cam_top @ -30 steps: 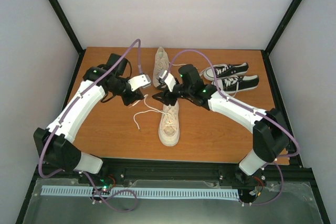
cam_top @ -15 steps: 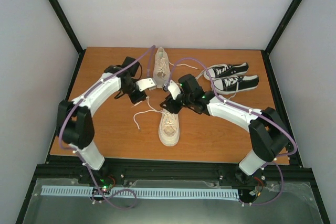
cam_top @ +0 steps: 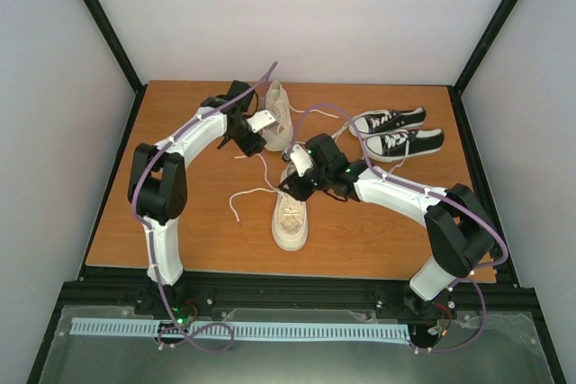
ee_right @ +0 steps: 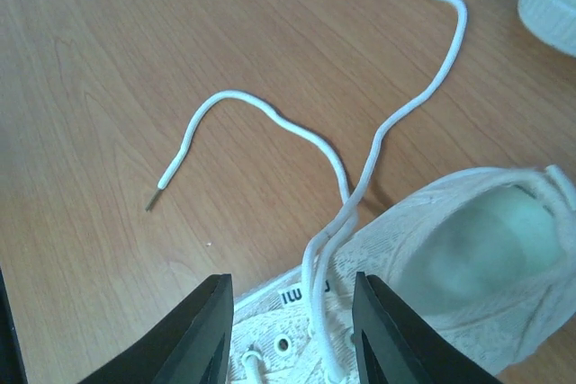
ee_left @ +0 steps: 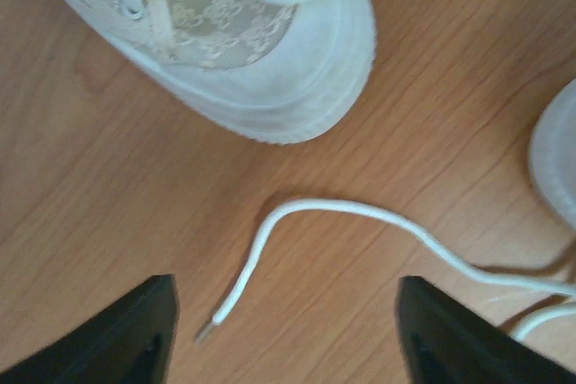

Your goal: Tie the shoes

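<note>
While both arms reach in over the cream pair, left gripper [ee_left: 286, 287]: jaws wide apart, holding nothing, only bare wood and a lace tip in the gap.
Loose lace [ee_left: 360, 213]: white, flat on the surface, metal-tipped end just inside one left finger; it curves ahead of the jaws and runs off to one side.
Far shoe [ee_left: 270, 60]: cream patterned canvas, pale rubber toe just ahead of the left jaws, toe toward them, not touched.
Right gripper [ee_right: 292, 283]: jaws narrow but apart, set to either side of two lace strands; no pinch visible, nothing held.
Lace strands [ee_right: 353, 206]: both rise from the eyelets between the right jaws and cross just ahead. One bends off to a free tip on the wood, the other runs farther ahead toward the far shoe.
Near shoe [ee_right: 477, 258]: cream, untied, tongue and eyelets directly under the right jaws, heel opening just beside them.
Black sneakers [cam_top: 407, 143]: side by side, well apart from both jaws, on the right arm's outer side.
Surface [cam_top: 180, 213]: orange-brown wood under everything.
</note>
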`<control>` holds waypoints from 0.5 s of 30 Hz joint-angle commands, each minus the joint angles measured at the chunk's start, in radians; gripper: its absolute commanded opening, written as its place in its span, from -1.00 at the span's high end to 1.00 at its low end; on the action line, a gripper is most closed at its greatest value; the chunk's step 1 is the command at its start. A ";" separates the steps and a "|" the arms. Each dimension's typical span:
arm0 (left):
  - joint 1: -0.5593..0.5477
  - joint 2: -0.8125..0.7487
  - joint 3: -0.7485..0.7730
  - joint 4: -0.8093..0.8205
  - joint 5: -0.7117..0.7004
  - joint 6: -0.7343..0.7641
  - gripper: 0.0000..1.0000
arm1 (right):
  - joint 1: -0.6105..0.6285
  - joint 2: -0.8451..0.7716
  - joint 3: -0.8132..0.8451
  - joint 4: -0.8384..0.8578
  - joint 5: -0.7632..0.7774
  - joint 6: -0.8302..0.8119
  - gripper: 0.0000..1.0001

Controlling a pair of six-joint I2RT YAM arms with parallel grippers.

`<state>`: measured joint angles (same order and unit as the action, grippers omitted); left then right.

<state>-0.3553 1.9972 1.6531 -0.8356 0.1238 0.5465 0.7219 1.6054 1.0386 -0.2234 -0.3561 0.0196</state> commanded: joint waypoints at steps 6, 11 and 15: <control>0.001 -0.145 -0.076 -0.072 -0.055 -0.145 -0.80 | 0.027 0.022 -0.027 -0.056 0.007 0.002 0.32; -0.017 -0.230 -0.238 -0.095 0.085 -0.210 -0.21 | 0.036 0.058 -0.011 -0.054 0.036 -0.004 0.40; -0.022 -0.179 -0.275 -0.070 0.103 -0.252 -0.12 | 0.036 0.081 0.005 -0.070 0.055 -0.015 0.48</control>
<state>-0.3691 1.7718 1.4097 -0.9054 0.1650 0.3645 0.7517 1.6672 1.0180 -0.2687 -0.3317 0.0185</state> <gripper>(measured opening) 0.569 0.268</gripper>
